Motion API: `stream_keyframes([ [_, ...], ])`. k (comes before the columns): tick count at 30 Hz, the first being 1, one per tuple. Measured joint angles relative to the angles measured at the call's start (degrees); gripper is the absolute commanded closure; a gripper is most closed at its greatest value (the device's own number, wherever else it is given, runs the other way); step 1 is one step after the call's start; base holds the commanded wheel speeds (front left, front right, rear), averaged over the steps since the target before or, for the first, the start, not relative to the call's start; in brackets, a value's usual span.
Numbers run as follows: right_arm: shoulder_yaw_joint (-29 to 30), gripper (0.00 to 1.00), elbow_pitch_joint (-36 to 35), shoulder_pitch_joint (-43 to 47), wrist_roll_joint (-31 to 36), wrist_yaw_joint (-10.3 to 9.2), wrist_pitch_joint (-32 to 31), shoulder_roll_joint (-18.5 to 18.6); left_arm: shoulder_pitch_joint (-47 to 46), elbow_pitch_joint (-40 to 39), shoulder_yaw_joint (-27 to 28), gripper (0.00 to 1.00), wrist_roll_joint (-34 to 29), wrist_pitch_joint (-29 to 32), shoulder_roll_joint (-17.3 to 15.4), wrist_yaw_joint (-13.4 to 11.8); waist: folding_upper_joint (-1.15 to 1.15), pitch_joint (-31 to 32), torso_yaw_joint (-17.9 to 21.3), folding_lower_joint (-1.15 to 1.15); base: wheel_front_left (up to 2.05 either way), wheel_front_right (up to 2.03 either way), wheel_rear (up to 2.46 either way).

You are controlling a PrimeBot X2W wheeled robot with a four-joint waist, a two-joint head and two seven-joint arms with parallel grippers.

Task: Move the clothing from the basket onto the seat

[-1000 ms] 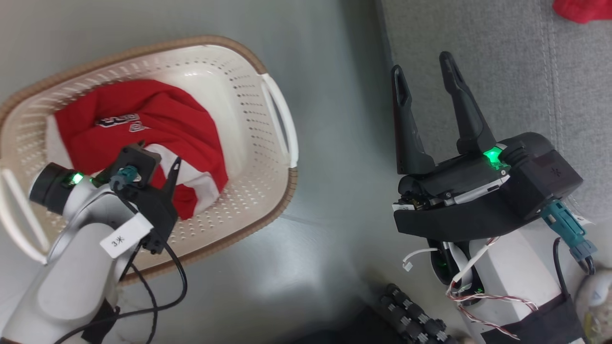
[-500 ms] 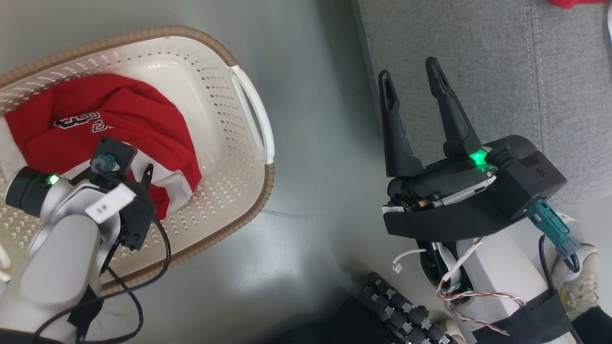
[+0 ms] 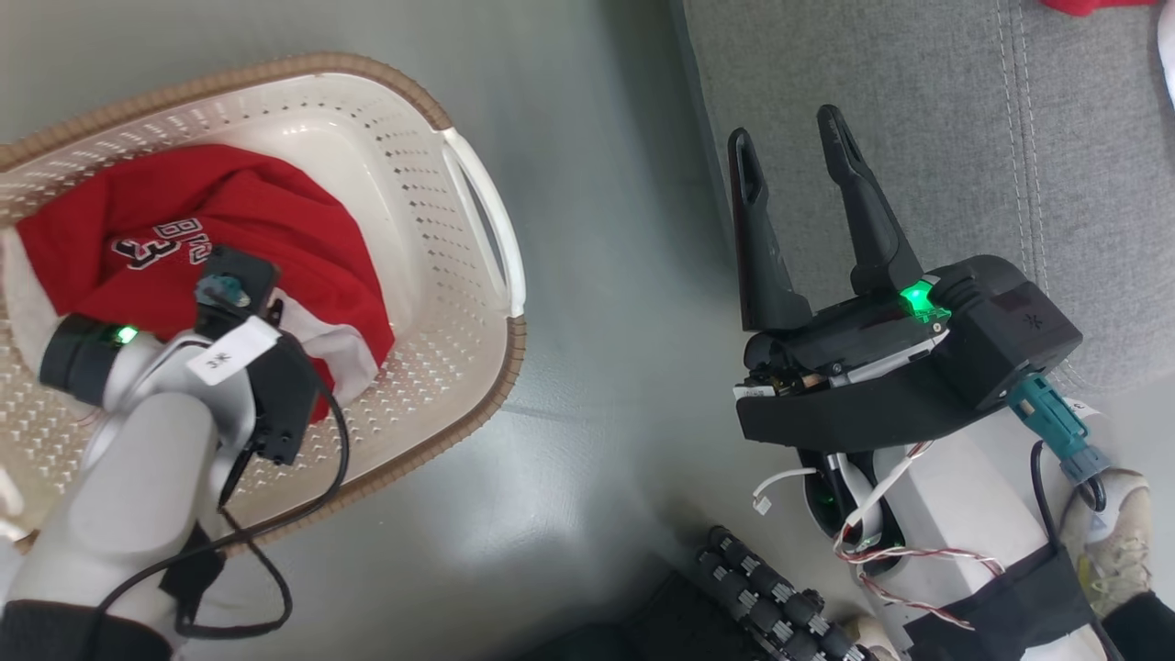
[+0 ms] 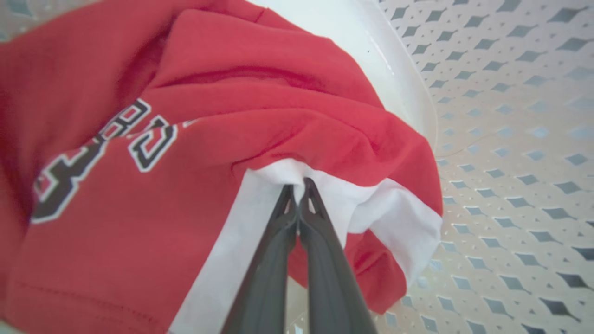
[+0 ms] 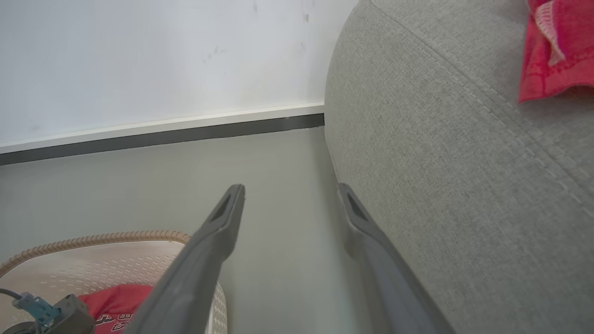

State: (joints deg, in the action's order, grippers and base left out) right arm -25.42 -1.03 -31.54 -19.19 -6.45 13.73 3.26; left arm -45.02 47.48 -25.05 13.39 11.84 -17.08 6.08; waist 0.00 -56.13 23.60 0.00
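A red garment with white trim and a printed number (image 3: 229, 220) lies bunched in the cream basket (image 3: 441, 303) at the left. In the left wrist view my left gripper (image 4: 299, 185) is shut on a white fold of this garment (image 4: 209, 116), pinching it just under the red edge. My right gripper (image 3: 787, 126) stands open and empty over the floor beside the grey sofa seat (image 3: 918, 92). The right wrist view shows the same gripper (image 5: 290, 187) next to the sofa's rounded edge (image 5: 464, 185). Another red cloth (image 5: 557, 51) lies on the seat.
Grey floor separates the basket from the sofa. A white wall with a dark baseboard (image 5: 162, 130) runs behind. A person's shoe (image 3: 1115, 542) sits at the lower right, close to my right arm. A black ribbed part (image 3: 780, 597) shows at the bottom.
The camera has shifted, moving the basket left in the picture. My left wrist has come down a little and the garment's print has turned and pulled with it. The right gripper stays open.
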Motion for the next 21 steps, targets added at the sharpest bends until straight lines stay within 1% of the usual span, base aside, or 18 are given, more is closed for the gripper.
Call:
stream_keyframes([
  [4,0.38,0.0,0.7,-0.76,0.05,0.0,0.08,-0.02,-0.35,1.1,-0.33,1.0,0.19,-0.53,1.35,0.05,-0.01,0.68,-0.87,0.0,0.0,0.0,0.0],
  [11,1.19,0.0,1.91,-1.06,0.94,0.0,0.48,0.59,-0.12,2.27,0.2,1.0,1.65,-4.59,4.24,0.07,-0.01,2.78,-2.82,0.0,0.0,0.0,0.0],
  [21,3.44,0.0,3.16,-1.97,2.09,0.0,0.55,3.74,3.1,3.38,1.27,1.0,4.58,-12.14,8.36,0.42,0.0,7.8,-6.91,0.0,0.0,0.0,0.0],
])
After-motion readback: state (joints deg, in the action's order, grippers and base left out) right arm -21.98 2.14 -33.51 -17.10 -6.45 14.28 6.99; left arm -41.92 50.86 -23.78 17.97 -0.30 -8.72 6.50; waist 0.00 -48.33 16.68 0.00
